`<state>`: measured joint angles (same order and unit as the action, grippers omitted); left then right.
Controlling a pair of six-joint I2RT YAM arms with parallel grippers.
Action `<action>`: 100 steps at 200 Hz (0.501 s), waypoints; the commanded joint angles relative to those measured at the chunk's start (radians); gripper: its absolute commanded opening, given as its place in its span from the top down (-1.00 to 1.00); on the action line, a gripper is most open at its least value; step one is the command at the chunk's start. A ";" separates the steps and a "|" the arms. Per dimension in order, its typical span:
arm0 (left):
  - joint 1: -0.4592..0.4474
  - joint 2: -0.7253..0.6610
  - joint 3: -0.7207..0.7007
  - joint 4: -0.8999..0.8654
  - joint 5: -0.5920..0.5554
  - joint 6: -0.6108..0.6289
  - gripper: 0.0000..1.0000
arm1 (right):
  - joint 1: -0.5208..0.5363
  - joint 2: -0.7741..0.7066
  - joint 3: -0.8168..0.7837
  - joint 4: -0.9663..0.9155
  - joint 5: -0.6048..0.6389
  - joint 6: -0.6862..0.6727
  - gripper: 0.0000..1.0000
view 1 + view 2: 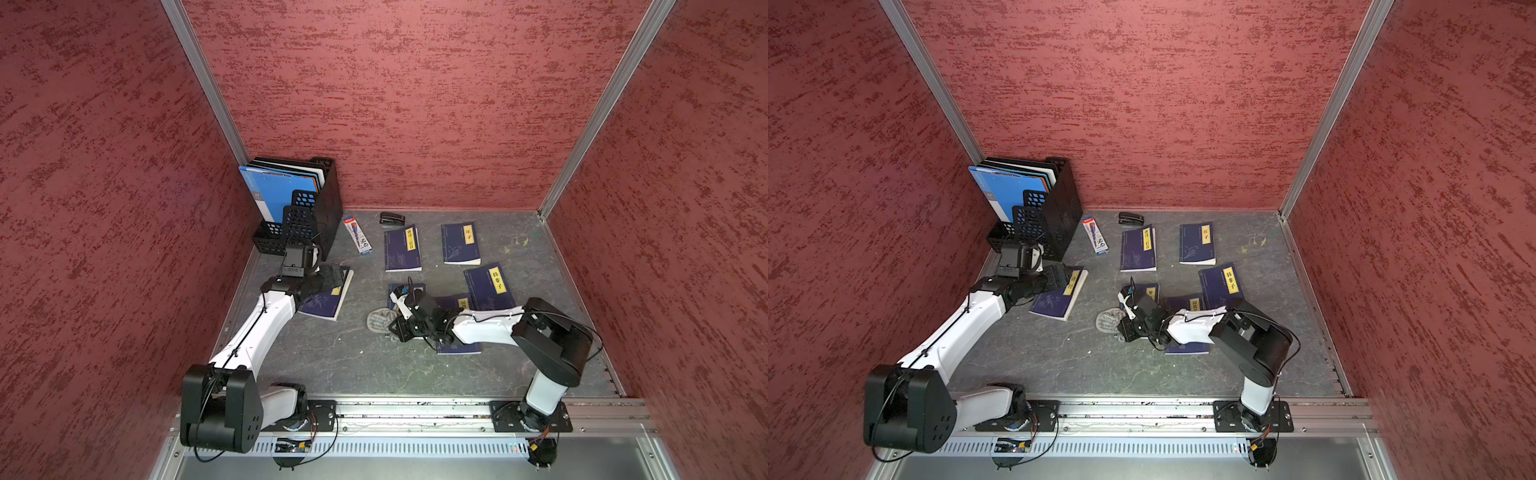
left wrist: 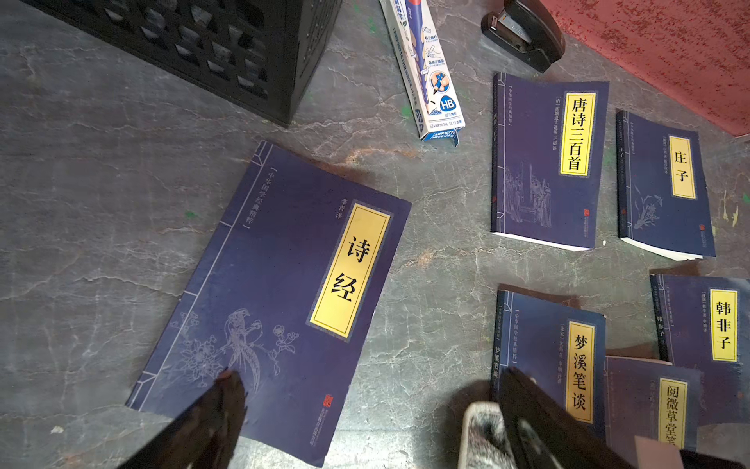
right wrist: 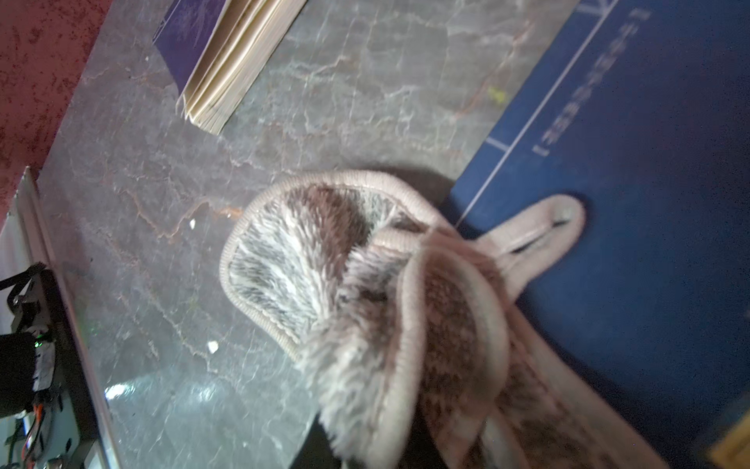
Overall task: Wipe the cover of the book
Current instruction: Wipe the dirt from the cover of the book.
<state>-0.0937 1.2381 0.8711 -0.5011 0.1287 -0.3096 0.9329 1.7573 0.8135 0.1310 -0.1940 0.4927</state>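
A: What could be upset from here?

B: The fuzzy brown-and-white cloth (image 3: 324, 264) is bunched, and most of it lies on the table (image 1: 332, 365). Only its loop and a fold are seen on the corner of the dark blue book (image 3: 629, 203). If it is dragged inward, the cover's edge could be caught and lifted. The book could also be pushed along, since nothing is seen bracing it.

A: And its neighbours?

B: That book lies mid-table under the right wrist, just beside other blue books, one of which seems overlapped. Those could be shoved too. The grip might also be lost if the pile snags.

A: How is the cloth held?

B: The right end effector (image 1: 399, 328) is clamped on it. The fingers themselves are hidden by fabric in the wrist view.

A: And the arms' poses?

B: The right arm is folded low, with the elbow raised, the forearm laid above the books and the wrist dropped toward the table. The left arm is stretched toward the black file rack (image 1: 316, 208). The left end effector (image 2: 369, 373) is held with fingers wide apart over the 诗经 book (image 2: 284, 264) — well apart from the wiping, so no bracing can be expected from it as posed. No fingertip touches that cover.
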 commanded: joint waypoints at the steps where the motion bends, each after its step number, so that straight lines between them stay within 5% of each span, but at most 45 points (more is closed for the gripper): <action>1: -0.005 -0.001 0.005 0.003 -0.005 0.001 -0.97 | 0.023 0.027 -0.034 -0.076 0.000 0.058 0.69; 45: -0.006 0.008 0.008 0.002 0.000 0.000 -0.97 | -0.003 0.094 0.047 -0.085 0.024 0.023 0.69; 100: -0.005 -0.010 0.008 -0.013 -0.008 0.006 -0.97 | -0.172 0.198 0.150 -0.078 0.030 -0.059 0.69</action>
<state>-0.0948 1.2434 0.8711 -0.5014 0.1291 -0.3096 0.8448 1.8740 0.9440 0.1459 -0.2050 0.4881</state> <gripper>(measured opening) 0.986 0.156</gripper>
